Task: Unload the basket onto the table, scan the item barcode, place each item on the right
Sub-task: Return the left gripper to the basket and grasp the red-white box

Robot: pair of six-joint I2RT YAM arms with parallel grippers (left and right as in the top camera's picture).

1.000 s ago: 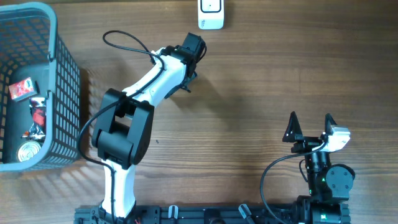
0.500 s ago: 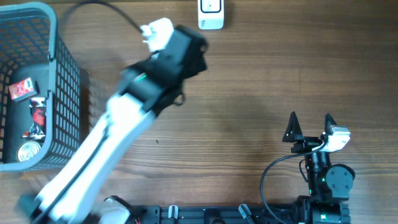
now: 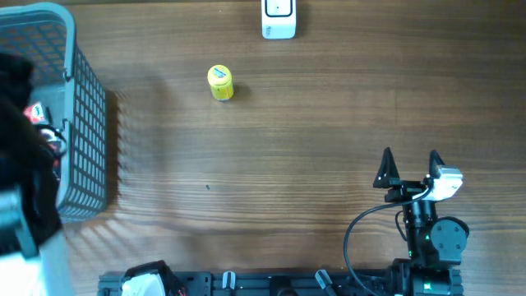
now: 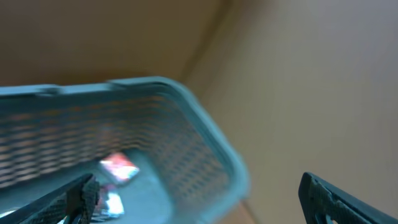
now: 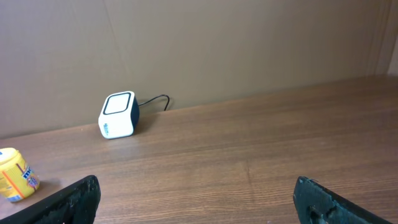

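Note:
The item, a small yellow can (image 3: 220, 83), rests alone on the wooden table, below and to the left of the white barcode scanner (image 3: 279, 18) at the far edge. The right wrist view shows the yellow can (image 5: 15, 174) at the left edge and the scanner (image 5: 118, 115) beyond it. My left arm is a blur at the left edge, over the blue basket (image 3: 82, 74). My left gripper (image 4: 199, 186) is open and empty above the basket's rim (image 4: 205, 118). My right gripper (image 3: 409, 168) stands open and empty at the near right, far from the can.
The basket holds several small goods, among them a red packet (image 3: 34, 113), seen blurred as a red patch (image 4: 118, 165) in the left wrist view. The scanner's cable (image 5: 155, 99) trails behind it.
My left arm has swung from beside the scanner leftward to above the basket, and its jaws have opened wider. The yellow can now lies uncovered on the table. The right arm is unmoved.

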